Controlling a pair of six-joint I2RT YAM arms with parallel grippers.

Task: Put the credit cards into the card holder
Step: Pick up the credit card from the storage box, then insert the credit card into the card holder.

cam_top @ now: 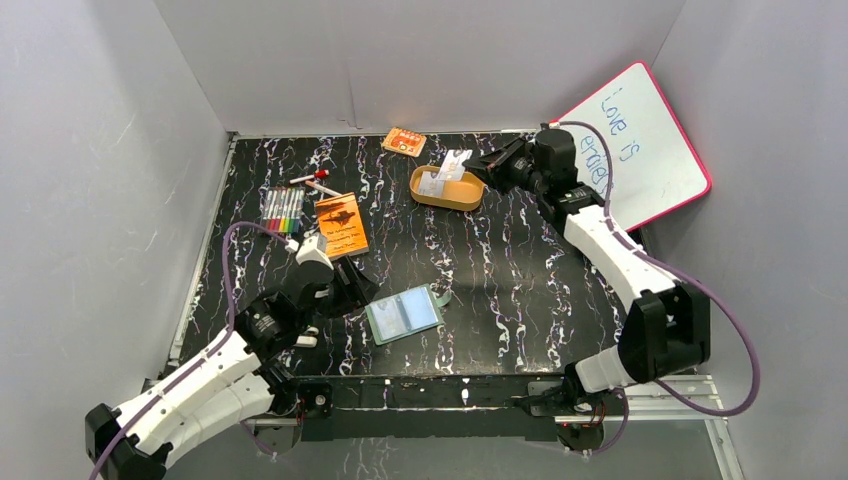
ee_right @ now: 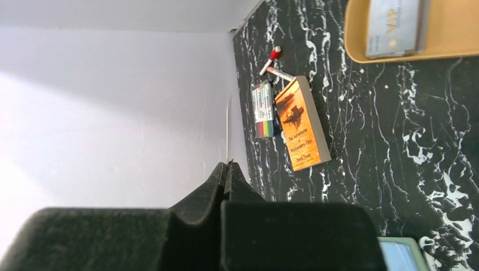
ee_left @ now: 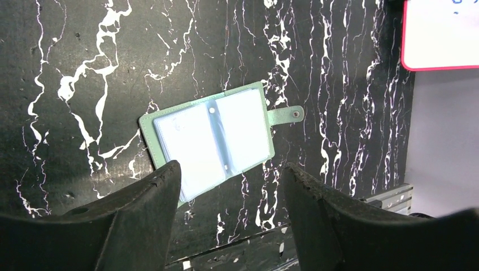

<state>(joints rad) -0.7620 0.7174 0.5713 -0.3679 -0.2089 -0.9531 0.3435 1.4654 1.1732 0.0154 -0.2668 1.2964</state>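
We see a black tabletop (cam_top: 520,290) veined with white like marble, boxed in by plain pale grey walls on three sides. A pink-framed whiteboard (cam_top: 640,145) with blue handwriting leans against the right wall.

The card holder (cam_top: 403,314) (ee_left: 212,141) lies open and flat near the front edge. Its sage-green cover is down, its clear bluish plastic pockets face up, and its snap tab (ee_left: 288,116) sticks out to one side. The left fingers (ee_left: 152,209), dull black and spread apart, hover over it with nothing between them.

Farther back, all but one of the credit cards (cam_top: 437,181), thin pale rectangles, rest in a tan oval tray (cam_top: 447,203). The right fingers (ee_right: 226,186) are pressed together near that tray, with a card pinched between them.

An orange book (cam_top: 342,224), a row of coloured markers (cam_top: 284,210) and a small orange packet (cam_top: 404,141) lie well apart from the card holder.
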